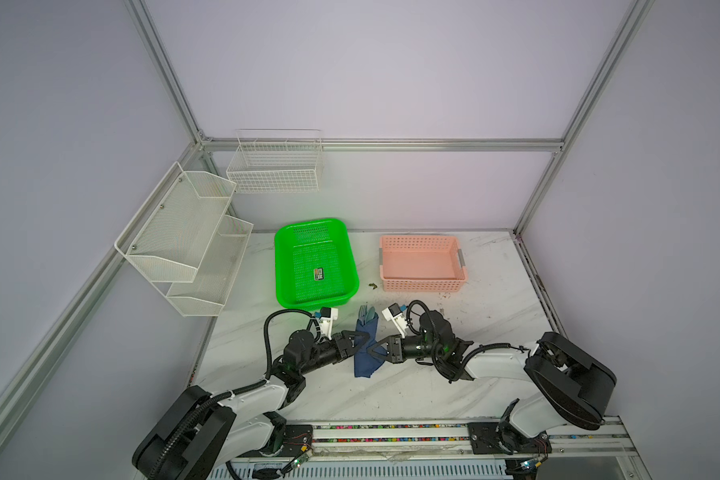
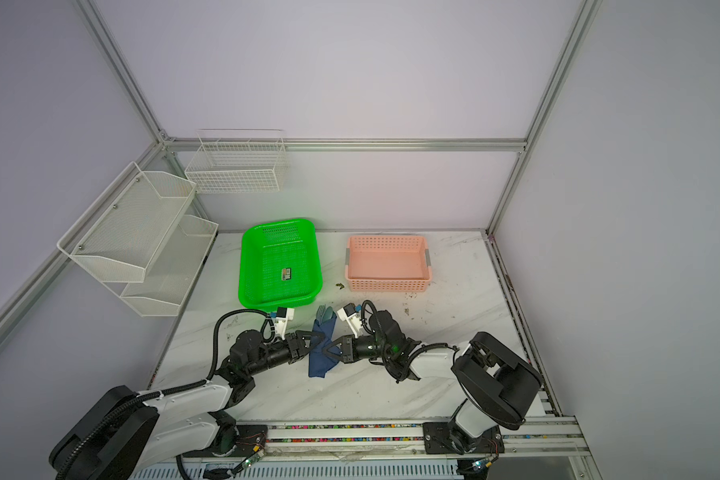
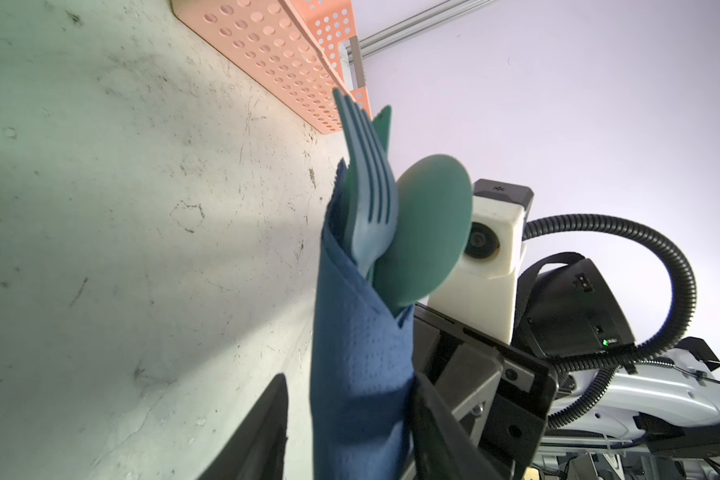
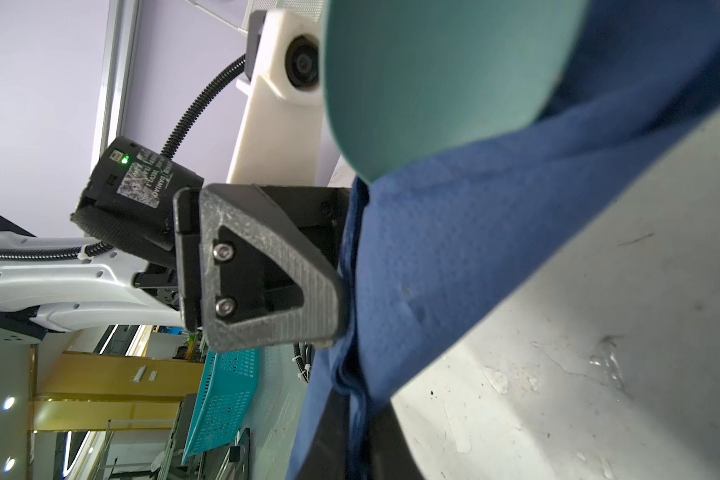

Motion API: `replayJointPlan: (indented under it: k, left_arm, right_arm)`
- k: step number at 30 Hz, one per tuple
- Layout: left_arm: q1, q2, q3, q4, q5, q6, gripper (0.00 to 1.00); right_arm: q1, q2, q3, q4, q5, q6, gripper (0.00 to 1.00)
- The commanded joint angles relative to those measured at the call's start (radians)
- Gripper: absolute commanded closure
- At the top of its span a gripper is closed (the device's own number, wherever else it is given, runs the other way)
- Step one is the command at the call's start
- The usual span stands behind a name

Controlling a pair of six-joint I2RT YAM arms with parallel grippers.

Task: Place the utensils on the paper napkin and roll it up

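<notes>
While the right end effector (image 1: 374, 348) is closed on the paper napkin (image 1: 364, 362) and the left end effector (image 1: 355, 341) is held open astride it, the napkin is seen wrapped around the utensils (image 1: 367, 316), at the middle of the desk (image 1: 391, 388). Placing is judged done. The loose lower end is left to be tightened.
</notes>
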Motion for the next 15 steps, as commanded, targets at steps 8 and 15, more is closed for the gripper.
replayJointPlan:
  k: [8, 15]
  left_arm:
    - [0.007, -0.048, 0.009, 0.063, 0.092, 0.032, 0.52]
    - [0.007, -0.023, 0.016, 0.069, 0.086, 0.041, 0.57]
  right_arm:
    - [0.0, -0.024, 0.08, -0.125, -0.077, -0.11, 0.91]
    - [0.0, -0.031, 0.106, -0.168, -0.07, -0.126, 0.91]
